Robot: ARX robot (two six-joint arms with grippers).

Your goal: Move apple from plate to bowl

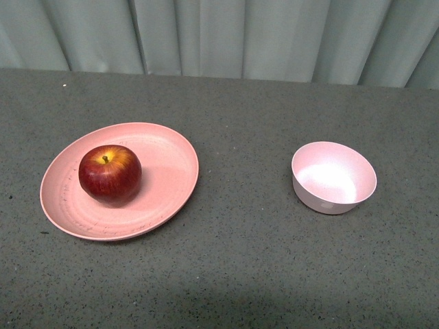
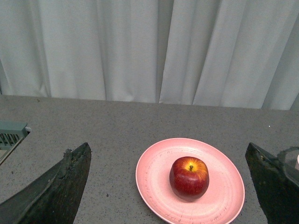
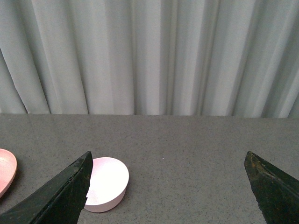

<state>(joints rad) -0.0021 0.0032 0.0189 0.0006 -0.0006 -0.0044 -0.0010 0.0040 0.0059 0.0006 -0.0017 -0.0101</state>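
Our left gripper [image 2: 167,147] is hanging with fingers spread; we are seeing the apple [image 2: 189,178] straight ahead between them on the plate [image 2: 154,186] (right gripper [image 3: 168,154], likewise spread, is facing the bowl [image 3: 110,179]).

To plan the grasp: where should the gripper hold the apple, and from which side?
Probably from above, closing on the widest sides of the apple, below its upright stem. It is round, the plate shallow; the open left gripper faces it.

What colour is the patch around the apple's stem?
Yellow-orange; the apple shows best in the front view.
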